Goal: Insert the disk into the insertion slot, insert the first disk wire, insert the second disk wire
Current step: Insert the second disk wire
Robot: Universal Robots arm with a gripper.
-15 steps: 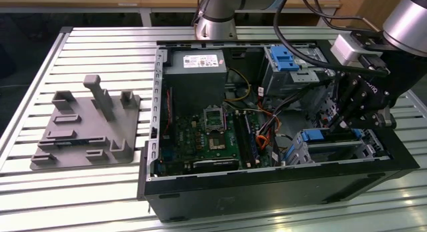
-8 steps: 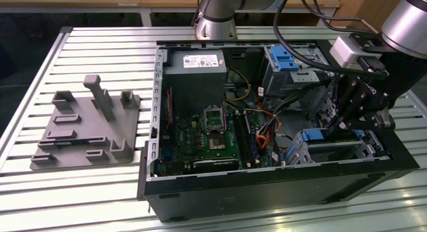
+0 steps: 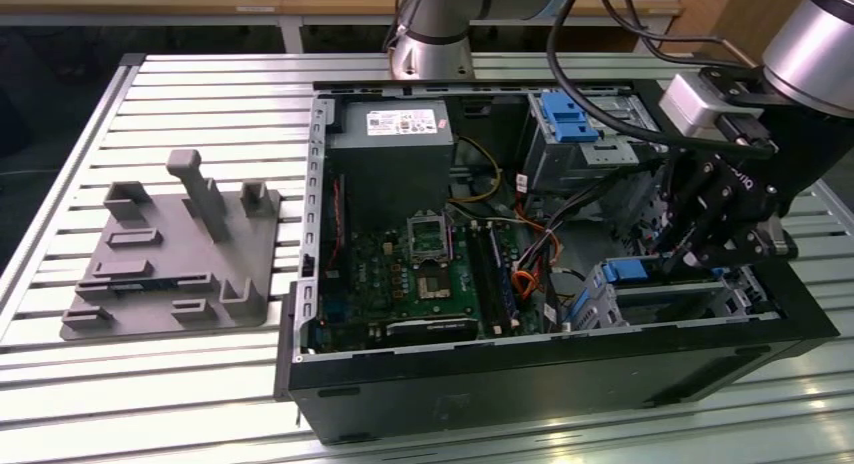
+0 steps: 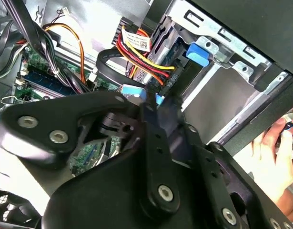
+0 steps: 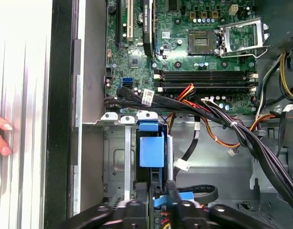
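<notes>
The disk sits in the insertion slot (image 5: pixel 115 157), a silver perforated cage at the near right corner of the open computer case. Its blue carrier (image 5: pixel 151 150) shows at the cage mouth, also in the exterior view (image 3: pixel 625 272) and the second wrist view (image 4: pixel 198 53). My gripper (image 5: pixel 161 193) hangs just behind the carrier. Its black fingers are part open around the blue connector (image 5: pixel 160 199) of a flat black disk wire (image 5: pixel 203 191). That blue connector (image 4: pixel 136 90) also sits at the fingertips in the second wrist view. In the exterior view the gripper (image 3: pixel 674 264) reaches down to the cage (image 3: pixel 667 299).
A taller cage with a blue latch (image 3: pixel 567 114) stands at the case's back right. The motherboard (image 3: pixel 427 274) and loose cable bundles (image 5: pixel 222 119) fill the middle. A grey fixture (image 3: pixel 174 254) lies on the slatted table. A person's hand (image 5: pixel 1 138) rests beside the case wall.
</notes>
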